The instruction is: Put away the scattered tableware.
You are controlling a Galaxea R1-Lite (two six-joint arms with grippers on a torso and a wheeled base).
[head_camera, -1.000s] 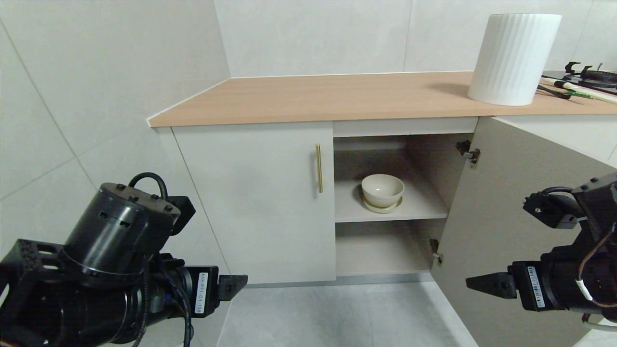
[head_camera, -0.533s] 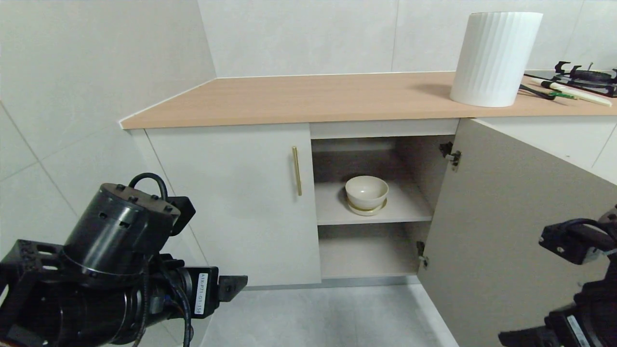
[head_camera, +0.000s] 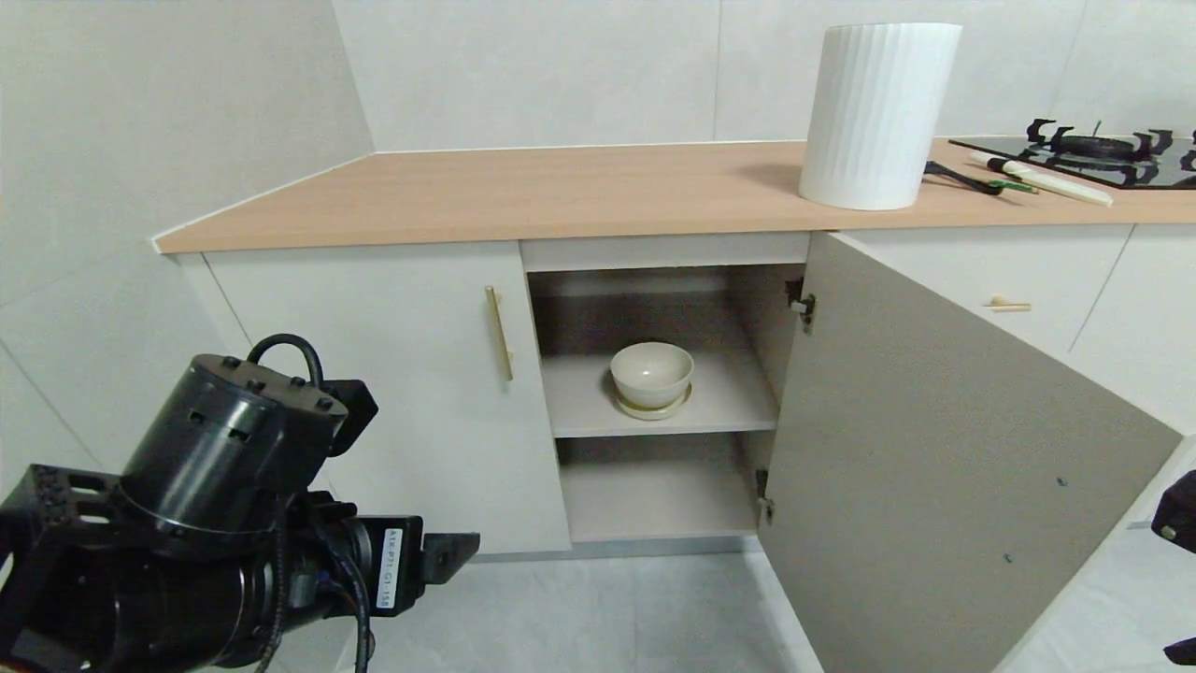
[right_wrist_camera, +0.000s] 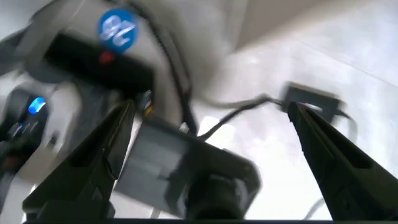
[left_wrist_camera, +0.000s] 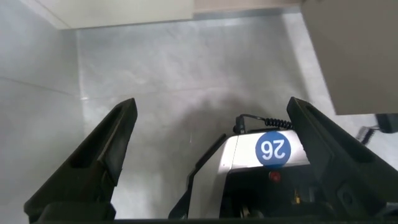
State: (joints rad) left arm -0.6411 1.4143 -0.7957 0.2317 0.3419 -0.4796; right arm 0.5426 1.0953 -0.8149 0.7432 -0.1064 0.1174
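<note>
One cream, rounded bowl sits upright on a small plate on the upper shelf of the open cabinet. My left claw and right claw both gape wide, empty.

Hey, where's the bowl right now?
In the head view, the bowl sits on a saucer on the upper shelf, between the gold handle on its left and the open door on its right, under the wooden countertop.
</note>
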